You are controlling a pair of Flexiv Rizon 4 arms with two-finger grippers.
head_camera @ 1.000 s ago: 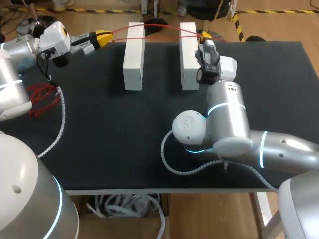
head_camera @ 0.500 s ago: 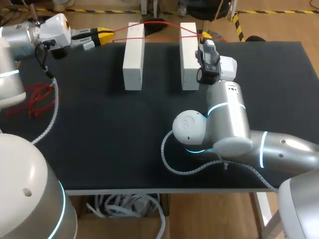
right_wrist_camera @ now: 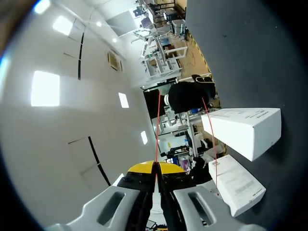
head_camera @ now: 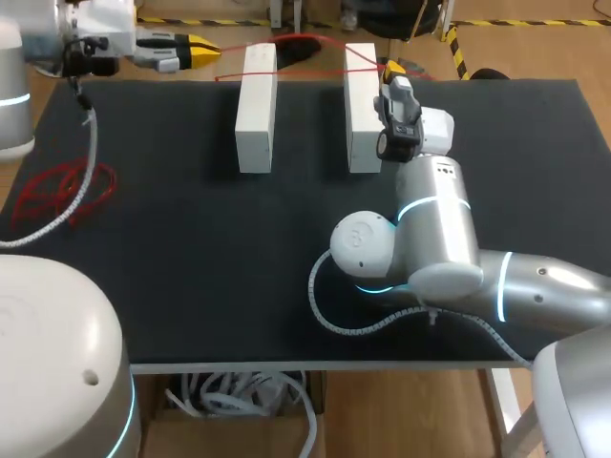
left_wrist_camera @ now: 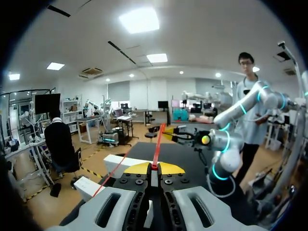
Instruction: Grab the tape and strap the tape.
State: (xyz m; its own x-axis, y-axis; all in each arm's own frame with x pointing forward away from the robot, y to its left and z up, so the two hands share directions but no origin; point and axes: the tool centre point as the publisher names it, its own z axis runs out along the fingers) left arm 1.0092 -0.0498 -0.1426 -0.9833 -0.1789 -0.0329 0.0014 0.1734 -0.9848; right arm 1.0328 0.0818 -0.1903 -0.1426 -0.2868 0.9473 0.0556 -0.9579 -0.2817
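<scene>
Pinching the red tape (left_wrist_camera: 157, 147) with the left gripper (left_wrist_camera: 154, 167), yellow tips pressed together on it, up by the far left corner of the tabletop (head_camera: 191, 267). Pinching the other end with the right gripper (right_wrist_camera: 155, 169) the same way, at the far edge just beside the right white block (head_camera: 362, 105). Stretched between the two, over the left white block (head_camera: 256, 105) as well. Probably very light and floppy, easy to slip, so best held near the ends and pulled gently. Thin and bright red, like a long string. More red loops (head_camera: 67, 186) lying by the left edge
</scene>
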